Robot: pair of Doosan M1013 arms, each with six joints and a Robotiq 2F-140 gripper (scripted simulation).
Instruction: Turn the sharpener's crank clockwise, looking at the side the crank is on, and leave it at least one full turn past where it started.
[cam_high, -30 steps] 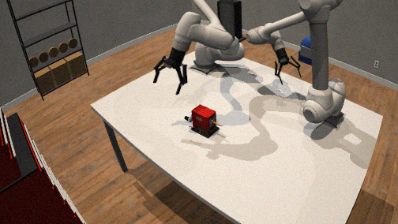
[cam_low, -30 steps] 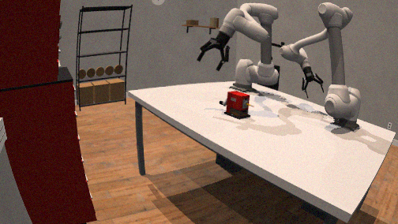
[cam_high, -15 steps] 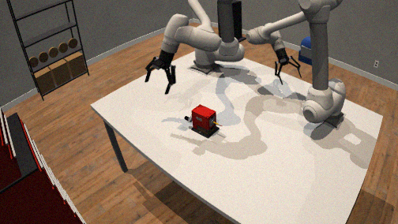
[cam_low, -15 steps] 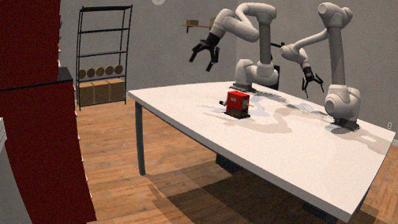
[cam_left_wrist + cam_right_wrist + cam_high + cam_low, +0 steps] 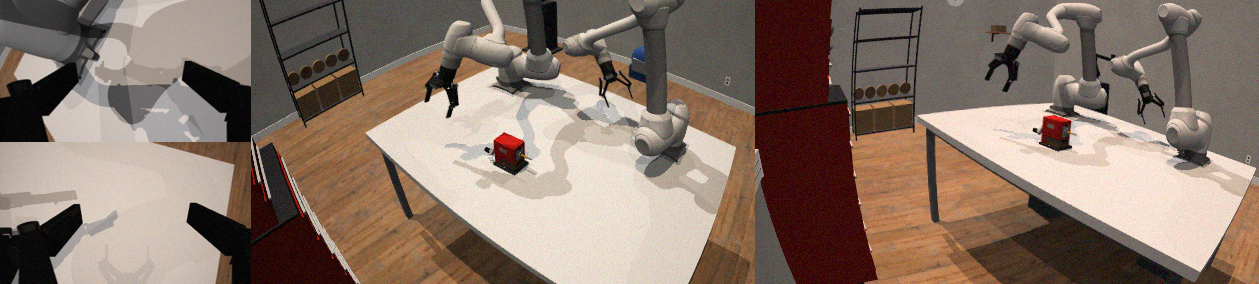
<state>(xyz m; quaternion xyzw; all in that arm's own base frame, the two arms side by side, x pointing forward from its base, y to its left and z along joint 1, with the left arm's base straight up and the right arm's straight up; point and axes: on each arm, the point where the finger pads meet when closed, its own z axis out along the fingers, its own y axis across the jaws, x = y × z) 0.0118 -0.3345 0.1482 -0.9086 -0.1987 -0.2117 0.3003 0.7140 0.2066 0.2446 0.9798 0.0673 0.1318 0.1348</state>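
The red sharpener stands upright on its dark base on the white table. Its crank's black handle sticks out at the picture-left side in the top and exterior views. A yellow pencil sticks out of the opposite side. My right gripper is open and empty, high above the table, beyond the crank side and apart from the handle. My left gripper is open and empty above the table's far part, away from the sharpener. The right wrist view does not show the crank.
The white table carries both arm bases at its far side. The left arm's base stands at picture right, the right arm's base farther back. A shelf rack and a red cabinet stand off the table.
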